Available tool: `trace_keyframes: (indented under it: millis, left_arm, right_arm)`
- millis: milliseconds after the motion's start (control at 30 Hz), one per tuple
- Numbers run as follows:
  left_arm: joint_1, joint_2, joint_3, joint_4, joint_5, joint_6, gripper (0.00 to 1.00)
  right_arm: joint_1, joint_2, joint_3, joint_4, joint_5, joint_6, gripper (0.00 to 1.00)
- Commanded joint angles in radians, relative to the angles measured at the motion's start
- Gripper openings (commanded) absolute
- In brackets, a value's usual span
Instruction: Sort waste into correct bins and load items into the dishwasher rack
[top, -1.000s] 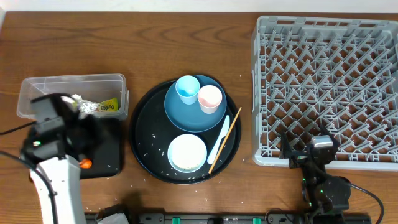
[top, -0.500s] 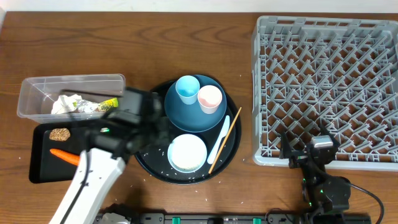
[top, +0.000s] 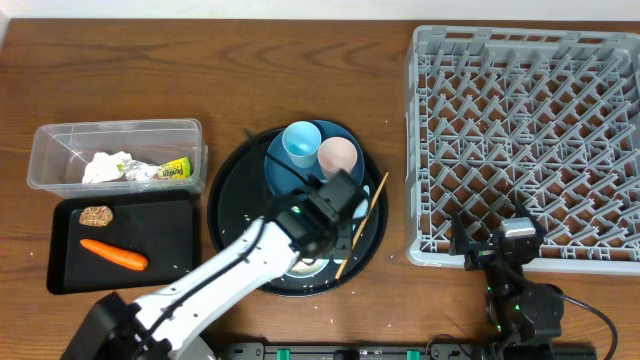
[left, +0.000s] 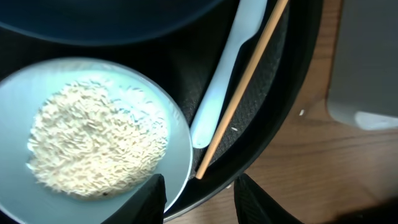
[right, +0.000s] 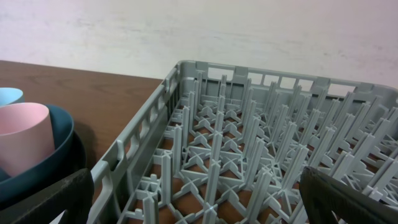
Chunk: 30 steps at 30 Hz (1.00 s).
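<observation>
Left gripper (left: 202, 202): hung over the near-right part of the round black tray (top: 225, 215); fingers (left: 152, 199) partly apart, nothing between them; only their dark tips entered the left wrist view, cut off by the bottom edge.

White bowl (left: 177, 149): on the round tray, just below the gripper; a mound of rice (left: 93, 137) inside; from overhead mostly hidden beneath the left arm.

White plastic utensil (left: 227, 68) and wooden chopstick (left: 239, 93): side by side on the tray, right of the bowl; upper ends out of frame.

Dark blue plate (top: 285, 175): at the far side of the tray, bearing the light blue cup (top: 301, 143) and pink cup (top: 337, 155), both upright and just beside each other.

Clear tub (top: 115, 130): at table left; held crumpled white paper (top: 105, 167) and a yellow-green wrapper (top: 170, 170) (print too small to read).

Black rectangular tray (top: 170, 235): in front of the tub; held a carrot (top: 113, 255) and a round brown food piece (top: 96, 215), apart.

Dishwasher rack (top: 530, 130): at the right, no items among its pegs; its right edge ran out of the overhead view.

Right gripper (right: 196, 202): at the rack's near edge; fingers spread wide, holding nothing, only their corners in view.
</observation>
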<state>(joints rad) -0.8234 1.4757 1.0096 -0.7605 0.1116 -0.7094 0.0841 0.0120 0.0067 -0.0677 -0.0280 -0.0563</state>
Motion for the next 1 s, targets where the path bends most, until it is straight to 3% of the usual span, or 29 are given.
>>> trace_keyframes:
  millis: [0,300,733,967]
  left_arm:
    - [-0.037,0.026,0.009,0.001,-0.08,-0.06,0.38]
    - [-0.106,0.101,0.009,0.02,-0.181,-0.105,0.37]
    - [-0.109,0.224,0.009,0.054,-0.21,-0.105,0.36]
    - [-0.109,0.24,0.009,0.064,-0.211,-0.105,0.25]
  right_arm:
    - [-0.006,-0.004,-0.002,-0.004,-0.006,-0.009,0.99]
    - [-0.006,-0.004,-0.002,-0.004,-0.006,-0.009,0.99]
    - [-0.006,-0.004,-0.002,-0.004,-0.006,-0.009,0.99]
    - [-0.006,-0.004,-0.002,-0.004,-0.006,-0.009,0.99]
